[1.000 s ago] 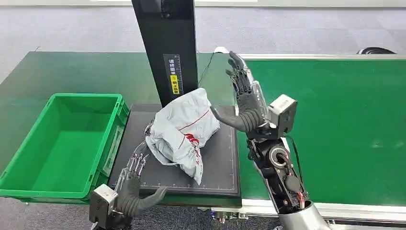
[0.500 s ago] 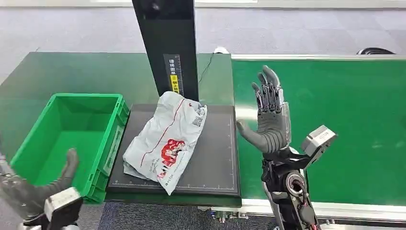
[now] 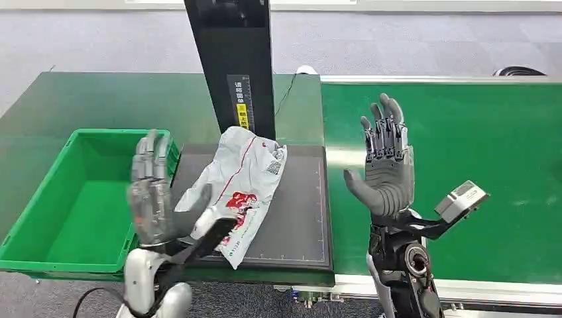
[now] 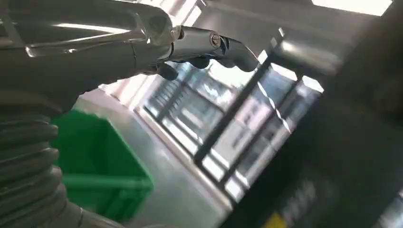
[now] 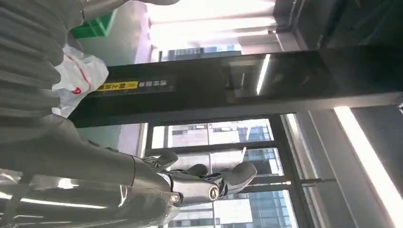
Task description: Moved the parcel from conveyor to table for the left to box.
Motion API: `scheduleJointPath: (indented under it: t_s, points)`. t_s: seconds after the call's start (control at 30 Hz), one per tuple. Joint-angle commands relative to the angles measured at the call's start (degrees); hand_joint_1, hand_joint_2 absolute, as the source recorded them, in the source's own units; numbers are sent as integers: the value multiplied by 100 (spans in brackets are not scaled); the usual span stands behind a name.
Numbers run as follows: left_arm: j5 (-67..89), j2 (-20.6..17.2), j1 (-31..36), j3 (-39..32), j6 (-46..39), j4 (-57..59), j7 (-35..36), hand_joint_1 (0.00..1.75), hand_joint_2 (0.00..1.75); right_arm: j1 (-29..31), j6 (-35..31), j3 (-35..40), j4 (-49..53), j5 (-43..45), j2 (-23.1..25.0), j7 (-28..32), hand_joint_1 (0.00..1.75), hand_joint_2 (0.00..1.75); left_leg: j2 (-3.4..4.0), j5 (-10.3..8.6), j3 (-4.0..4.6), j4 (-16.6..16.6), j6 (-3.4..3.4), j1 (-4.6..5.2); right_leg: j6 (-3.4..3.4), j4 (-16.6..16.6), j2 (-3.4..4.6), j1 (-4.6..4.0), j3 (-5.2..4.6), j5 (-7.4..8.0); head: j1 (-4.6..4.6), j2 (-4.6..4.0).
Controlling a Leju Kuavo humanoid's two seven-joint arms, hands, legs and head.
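Nearest the camera, the left hand [image 3: 154, 199] hovered raised and empty, fingers spread, just in front of the parcel [image 3: 232, 192]; the right hand [image 3: 386, 172], also empty and spread, stood well apart over the conveyor [image 3: 477, 132]. The parcel lay on the black table pad [image 3: 298, 218], its long axis running diagonally away from the left hand, beside the green box [image 3: 79, 205]; the left hand looked the nearer for boxing it.

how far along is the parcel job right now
Done: the parcel lies on the black mat on the table, off the green conveyor. In hand: nothing; the right hand is raised open over the conveyor, and the left hand is open beside the parcel. Left: the left hand must put the parcel into the empty green box.
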State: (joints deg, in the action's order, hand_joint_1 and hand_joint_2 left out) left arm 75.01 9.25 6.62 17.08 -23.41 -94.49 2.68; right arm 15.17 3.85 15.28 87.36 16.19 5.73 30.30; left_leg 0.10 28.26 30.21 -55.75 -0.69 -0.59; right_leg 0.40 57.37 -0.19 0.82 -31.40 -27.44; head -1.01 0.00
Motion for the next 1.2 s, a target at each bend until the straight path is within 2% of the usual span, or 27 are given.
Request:
scheduleJointPath:
  t_s: [0.03, 0.37, 0.8, 0.83, 0.87, 0.9, 1.2]
  points:
    - [91, -370, 1501, 738, 378, 3337, 294, 0, 175, 401, 28, -409, -458, 155, 119, -91, 0, 175, -14, -16, 4, 9, 3, 0, -5, -10, -13, -1, 2, 12, -2, 0]
    - [-181, -442, 1857, 808, 731, 4660, 89, 0, 175, 402, 4, -454, -413, 264, 31, -162, 0, 175, -2, -7, 9, 1, 3, -1, -4, -3, -1, -2, -7, 7, -2, 0]
    - [-231, -418, 1859, 990, 934, 4897, 1, 0, 175, 318, 0, -331, -498, 282, 33, -158, 0, 175, 6, -14, 11, 9, 3, -3, -7, -12, 10, -5, -7, 18, -4, 0]
    - [-241, -420, 1855, 1015, 931, 4862, 0, 44, 175, 290, -3, -331, -464, 287, 23, -158, 0, 175, 5, -9, 2, 6, 3, -2, -5, -7, 9, -3, 2, 12, -2, 0]
    - [-249, -421, 1862, 1033, 948, 4843, 1, 154, 175, 285, -5, -337, -457, 291, 21, -159, 0, 175, 6, -10, 1, 8, 3, -2, -5, -9, 9, -3, 4, 13, -4, 0]
    - [-263, -423, 1860, 1034, 949, 4829, 3, 175, 175, 285, -6, -339, -455, 291, 18, -159, 0, 175, 3, -6, -6, 4, 3, 0, -3, -4, 6, -1, 11, 8, -2, 0]
    - [-508, -498, 1934, 1000, 717, 4397, -74, 175, 175, 327, -24, -304, -519, 304, -65, -195, 0, 175, 3, -9, 2, 0, 5, -3, -4, -4, 6, -4, 4, 10, -2, 0]
